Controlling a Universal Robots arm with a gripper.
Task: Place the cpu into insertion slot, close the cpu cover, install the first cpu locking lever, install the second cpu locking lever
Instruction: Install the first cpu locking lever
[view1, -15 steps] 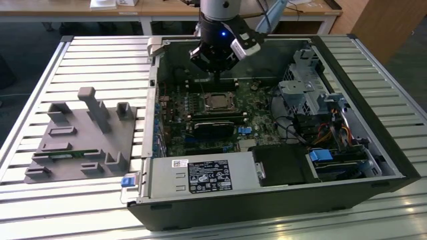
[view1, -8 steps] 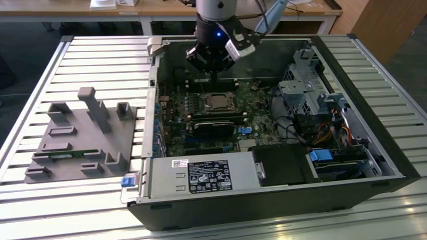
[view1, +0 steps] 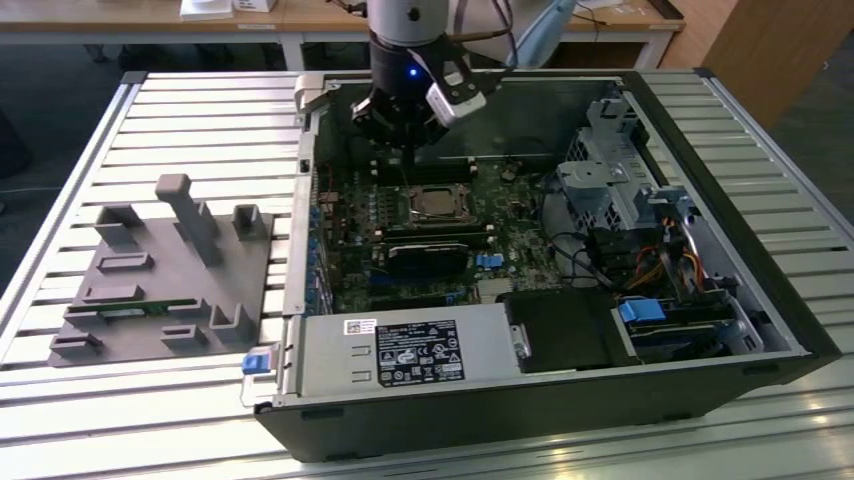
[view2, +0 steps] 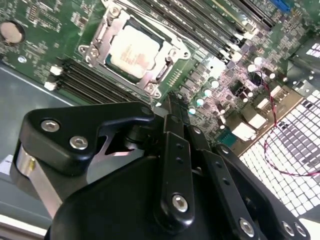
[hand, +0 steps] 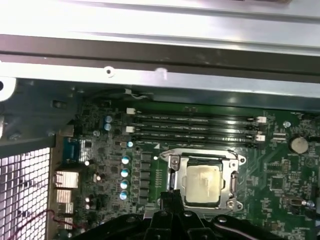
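Tower case (view1: 747, 330) lies on its side with the panel off, on a slatted metal table (view1: 200, 110). Inside are the green motherboard (view1: 354, 250), a power supply (view1: 400, 352) at the near edge and a drive cage (view1: 601, 190) on the exterior view's right. The cpu (hand: 202, 184) is already sitting in the insertion slot (hand: 224, 182), pale metal top facing up. The cpu cover (hand: 205, 161) lies flat around it, framing the chip. Can't tell from these shots whether the levers are latched.

A grey fixture tray (view1: 160, 270) sits on the table at the exterior view's left, right beside the case, with a small green strip (view1: 134, 312) in one of its pockets.

Room is pretty tight. Black memory slots (hand: 195, 125) run just beside the socket, and the case's metal wall (hand: 160, 60) is beyond them.

The arm (view1: 407, 30) comes straight down into the far end of the case. The gripper (hand: 172, 196) points down at the board, its fingertips just beside a corner of the cover. Its fingers (view2: 172, 150) look pressed together with nothing between them. They are clear of the board.
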